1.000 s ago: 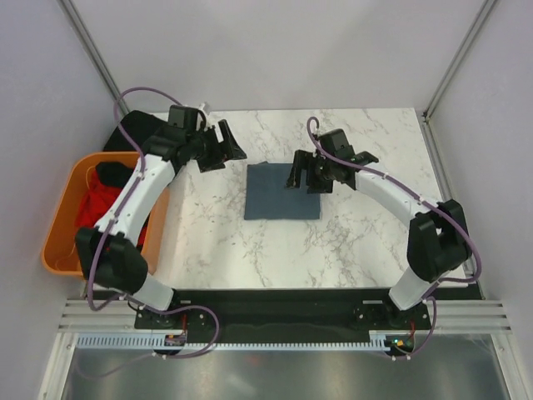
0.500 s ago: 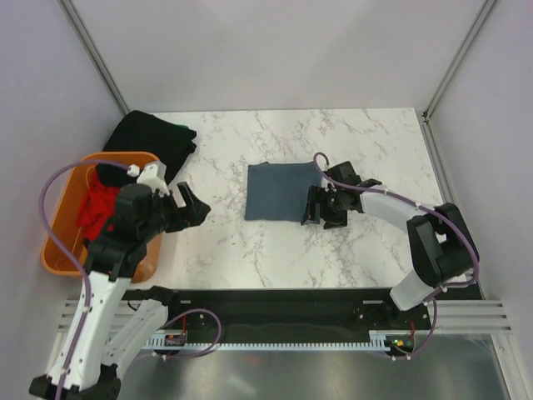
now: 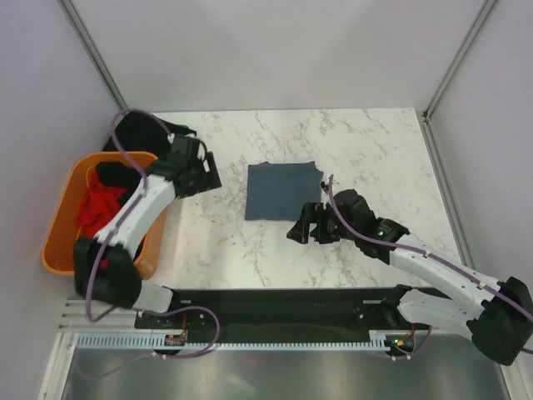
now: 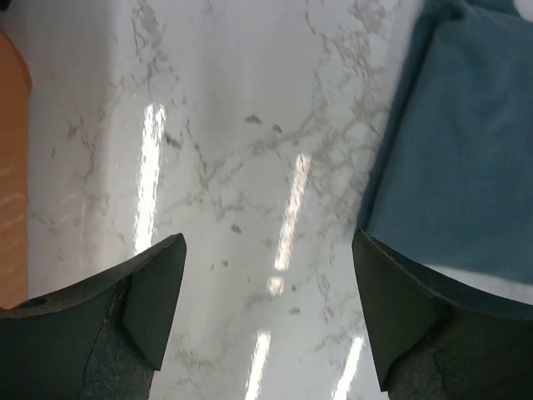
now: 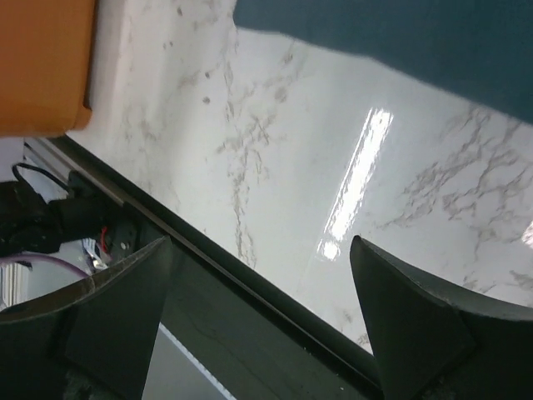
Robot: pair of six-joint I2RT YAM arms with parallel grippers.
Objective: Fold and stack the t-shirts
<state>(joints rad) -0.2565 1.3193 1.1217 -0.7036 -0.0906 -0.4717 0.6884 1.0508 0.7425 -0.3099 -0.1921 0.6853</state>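
T-shirt (image 3: pixel 282 191), folded, lies between left gripper (image 3: pixel 210 177) and right gripper (image 3: pixel 305 230), both spread empty.

Probably a robotics lab test cell: plain grey walls (image 3: pixel 275 50), aluminium frame posts (image 3: pixel 92 54), marble-patterned table (image 3: pixel 241 246)

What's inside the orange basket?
Inside the orange basket lies a crumpled red t-shirt, with some black cloth at its far end. The left arm crosses over the basket's right side, so whatever lies under it, or beneath the red cloth, cannot be seen.
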